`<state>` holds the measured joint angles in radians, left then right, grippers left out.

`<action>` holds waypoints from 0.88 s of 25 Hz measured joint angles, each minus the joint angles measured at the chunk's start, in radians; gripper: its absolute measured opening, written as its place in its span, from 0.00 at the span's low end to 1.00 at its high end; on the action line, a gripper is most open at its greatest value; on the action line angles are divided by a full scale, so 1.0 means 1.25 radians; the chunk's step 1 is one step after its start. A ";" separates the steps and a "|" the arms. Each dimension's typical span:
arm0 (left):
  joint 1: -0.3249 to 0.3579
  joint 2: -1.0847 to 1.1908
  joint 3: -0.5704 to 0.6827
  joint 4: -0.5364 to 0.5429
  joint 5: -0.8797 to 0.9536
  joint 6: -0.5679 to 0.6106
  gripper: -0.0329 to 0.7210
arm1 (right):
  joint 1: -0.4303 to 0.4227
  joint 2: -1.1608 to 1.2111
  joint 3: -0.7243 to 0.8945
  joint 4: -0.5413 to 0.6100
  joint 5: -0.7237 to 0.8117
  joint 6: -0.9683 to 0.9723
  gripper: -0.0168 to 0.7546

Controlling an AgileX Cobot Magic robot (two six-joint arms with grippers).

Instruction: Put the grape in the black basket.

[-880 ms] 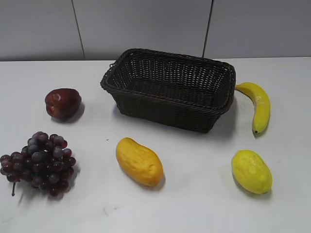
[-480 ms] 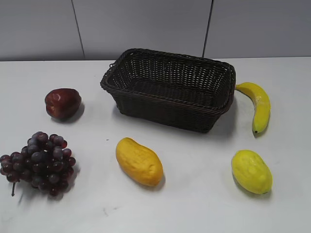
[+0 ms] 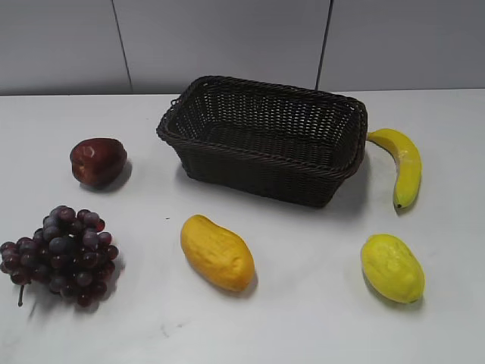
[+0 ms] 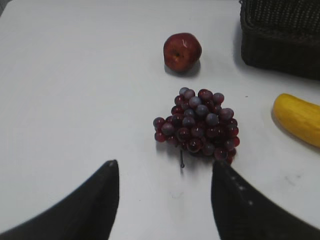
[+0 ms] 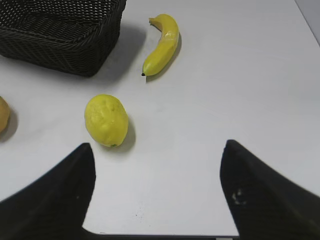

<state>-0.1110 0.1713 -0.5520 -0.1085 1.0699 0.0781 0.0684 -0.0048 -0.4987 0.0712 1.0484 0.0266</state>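
- The grape (image 3: 59, 256) sits at the desk's front-left corner, stem poking toward the front edge, well apart from the black basket (image 3: 261, 140) at the back middle.
- Left gripper (image 4: 165, 192) is spread wide and holding nothing; in its wrist view the bunch (image 4: 197, 126) lies ahead but right of centre, beyond the right fingertip.
- That is the relation to watch: bunch ahead of the left claw, right of the middle of the gap between the fingers, so an advance to the right and drop looks right.
- Right gripper (image 5: 157, 177) is also wide open and empty, over the front-right part of the desk with the yellow lemon-like fruit (image 5: 106, 120) and the banana (image 5: 161, 42) ahead of it.
- The left arm is clearly the nearer one, I judge.
- The apple (image 3: 97, 161) sits behind the bunch, toward the back edge; the orange mango (image 3: 217, 252) lies to its right.
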 joint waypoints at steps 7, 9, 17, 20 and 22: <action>0.000 0.255 -0.010 -0.021 -0.015 0.085 0.79 | 0.000 0.000 0.000 0.000 0.000 0.000 0.79; 0.000 0.330 -0.011 -0.027 -0.037 0.112 0.79 | 0.000 0.000 0.000 0.000 0.000 0.000 0.79; 0.000 0.608 -0.016 -0.132 -0.151 0.273 0.79 | 0.000 0.000 0.000 0.000 0.000 0.000 0.79; 0.000 0.692 -0.030 -0.143 -0.187 0.294 0.79 | 0.000 0.000 0.000 0.000 0.000 0.000 0.79; 0.000 0.750 -0.056 -0.145 -0.207 0.301 0.79 | 0.000 0.000 0.000 0.000 0.000 0.000 0.79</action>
<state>-0.1110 1.1093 -0.6217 -0.2900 0.8106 0.4544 0.0684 -0.0048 -0.4987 0.0712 1.0484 0.0266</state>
